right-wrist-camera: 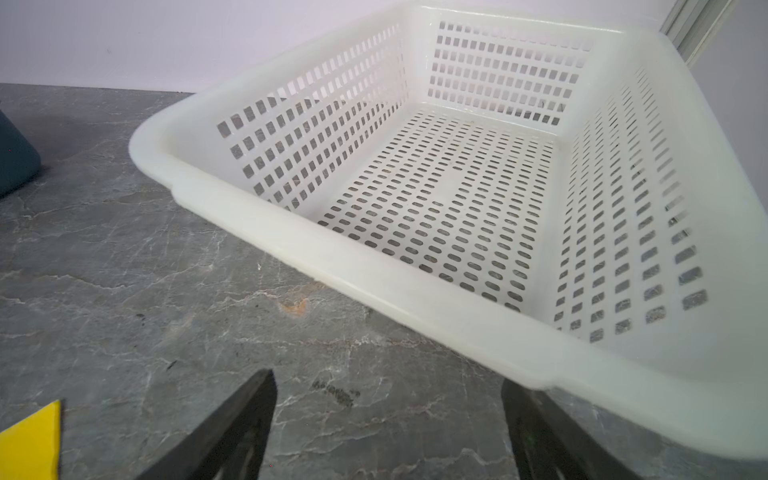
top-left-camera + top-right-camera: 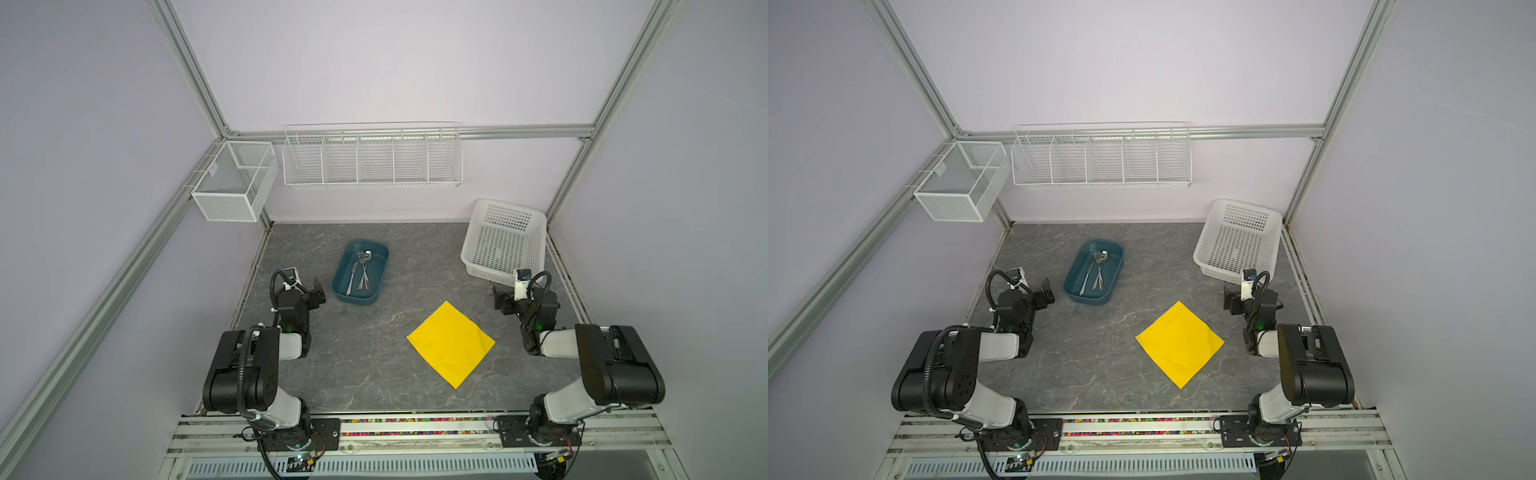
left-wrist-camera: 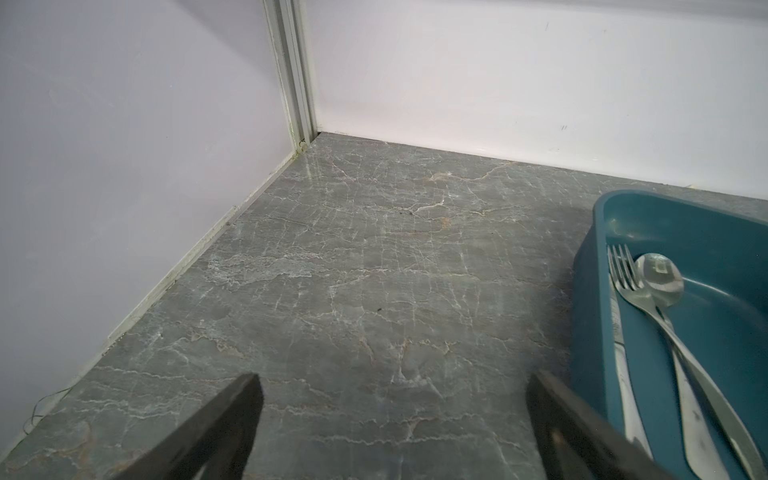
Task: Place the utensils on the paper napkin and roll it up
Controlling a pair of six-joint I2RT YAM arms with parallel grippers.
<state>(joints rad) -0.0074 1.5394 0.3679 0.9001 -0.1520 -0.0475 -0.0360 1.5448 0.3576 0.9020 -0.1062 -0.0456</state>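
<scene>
A: Any writing legible anywhere?
B: None; the small tag (image 2: 213, 168) on the wire mesh box (image 2: 232, 195) is too small to read; faint marks on the knife blade (image 3: 617, 328), in the left wrist view, are too blurred to make out.
A: Brands, numbers?
B: None legible.

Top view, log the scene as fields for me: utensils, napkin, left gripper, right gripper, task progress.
utensils: fork, knife and spoon, all in the teal tub
paper napkin: flat on the table, nothing on it, unrolled
left gripper: open, empty, beside the tub
right gripper: open, empty, near the white basket
progress: no utensil on the napkin yet
</scene>
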